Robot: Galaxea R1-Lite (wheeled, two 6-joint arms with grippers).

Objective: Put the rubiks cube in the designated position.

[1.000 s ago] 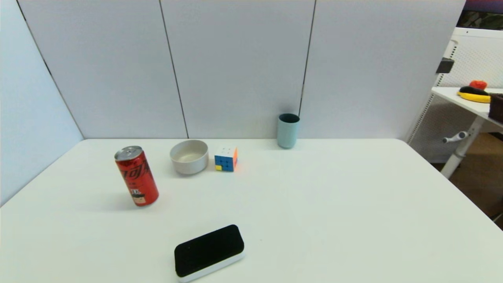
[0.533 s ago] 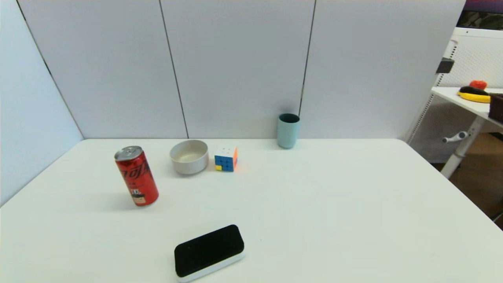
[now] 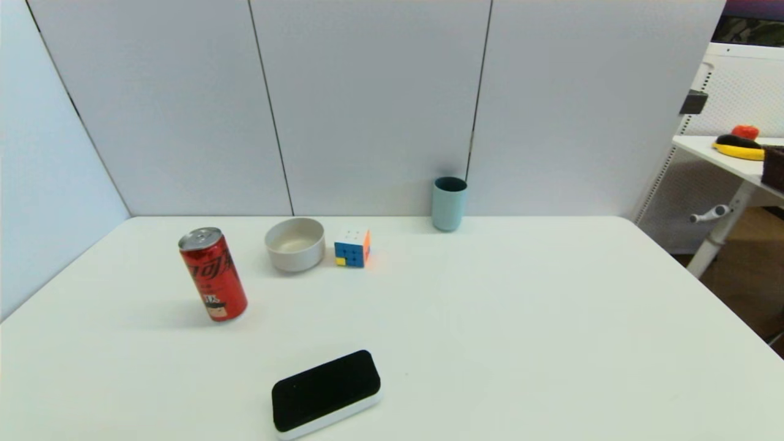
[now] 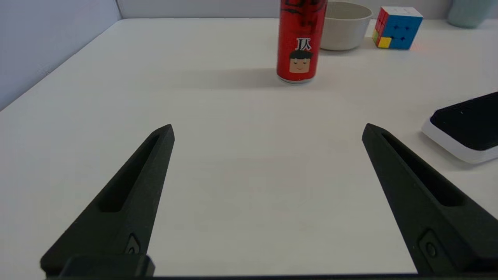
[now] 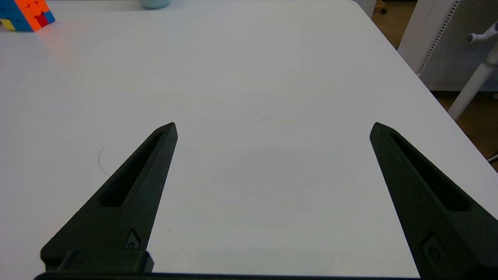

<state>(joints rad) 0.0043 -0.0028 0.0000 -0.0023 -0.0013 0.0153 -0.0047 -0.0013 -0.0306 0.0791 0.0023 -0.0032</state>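
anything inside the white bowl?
The white bowl looks empty: its inner wall and most of the floor show bare in the head view. The near rim hides a strip of the floor. The rubiks cube sits beside it, outside.

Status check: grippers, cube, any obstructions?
Left gripper and right gripper open, empty, low over table. Rubiks cube untouched beside white bowl. Nothing blocking approach.

White bowl (image 3: pixel 294 244) just beside cube (image 3: pixel 353 247)
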